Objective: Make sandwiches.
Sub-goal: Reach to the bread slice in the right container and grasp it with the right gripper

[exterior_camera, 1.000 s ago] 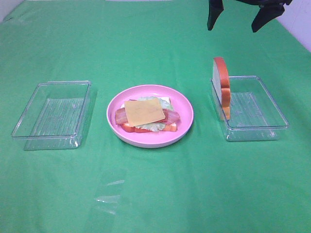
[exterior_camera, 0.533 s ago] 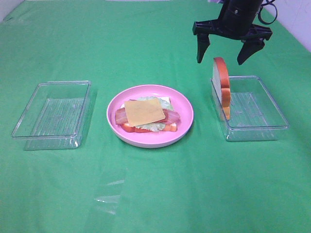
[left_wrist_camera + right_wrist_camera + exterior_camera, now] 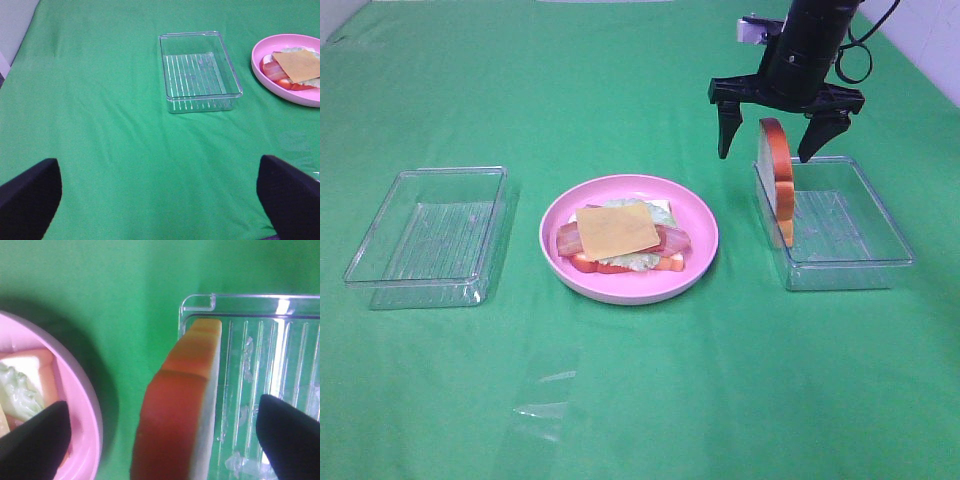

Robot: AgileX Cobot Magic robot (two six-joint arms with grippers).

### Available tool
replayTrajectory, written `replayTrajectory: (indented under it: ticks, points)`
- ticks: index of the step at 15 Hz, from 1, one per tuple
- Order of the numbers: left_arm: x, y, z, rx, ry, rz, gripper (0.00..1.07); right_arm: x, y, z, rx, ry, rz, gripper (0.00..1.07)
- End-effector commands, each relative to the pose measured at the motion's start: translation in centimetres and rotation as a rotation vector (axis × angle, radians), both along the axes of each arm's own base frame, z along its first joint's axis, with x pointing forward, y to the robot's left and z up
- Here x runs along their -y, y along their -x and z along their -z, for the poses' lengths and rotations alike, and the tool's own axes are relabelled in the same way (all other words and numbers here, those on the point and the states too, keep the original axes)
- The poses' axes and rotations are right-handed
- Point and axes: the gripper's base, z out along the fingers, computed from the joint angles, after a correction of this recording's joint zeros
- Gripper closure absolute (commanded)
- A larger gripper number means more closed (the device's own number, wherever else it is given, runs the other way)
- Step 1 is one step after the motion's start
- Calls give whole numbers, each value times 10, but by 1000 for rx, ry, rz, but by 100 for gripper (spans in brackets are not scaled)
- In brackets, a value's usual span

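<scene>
Green surface [image 3: 640,400] carries two clear trays and a pink plate [image 3: 702,215]. The right tray [image 3: 880,240] sits directly under the right claw [image 3: 774,152], and the last bread slice [image 3: 776,180] stands on edge inside it, leaning against the wall on the plate side. The claw's fingers stand wide apart, one on each flat face of the slice, its top crust just below and between them; the long axis runs crosswise to the gap. The open-faced sandwich [image 3: 620,237], cheese uppermost, lies on the plate beside and below this claw. The left claw [image 3: 160,200], also spread, holding nothing, is much farther off.
</scene>
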Motion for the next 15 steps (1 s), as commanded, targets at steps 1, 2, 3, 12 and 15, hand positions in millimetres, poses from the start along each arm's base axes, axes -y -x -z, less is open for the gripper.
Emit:
replayTrajectory:
  ticks: [1, 2, 3, 12, 15]
  points:
    - [1, 1, -1, 21, 9, -2, 9, 3, 15, 3, -141, 29, -11, 13]
    - [1, 1, -1, 21, 9, -2, 9, 2, 16, 3, -148, 14, -9, 13]
    - [1, 1, -1, 21, 9, -2, 9, 2, 16, 3, -149, 12, -9, 14]
    - [1, 1, -1, 21, 9, -2, 9, 8, 15, 3, -132, 85, -18, 68]
    - [1, 1, -1, 21, 9, -2, 9, 8, 15, 3, -132, 85, -15, 68]
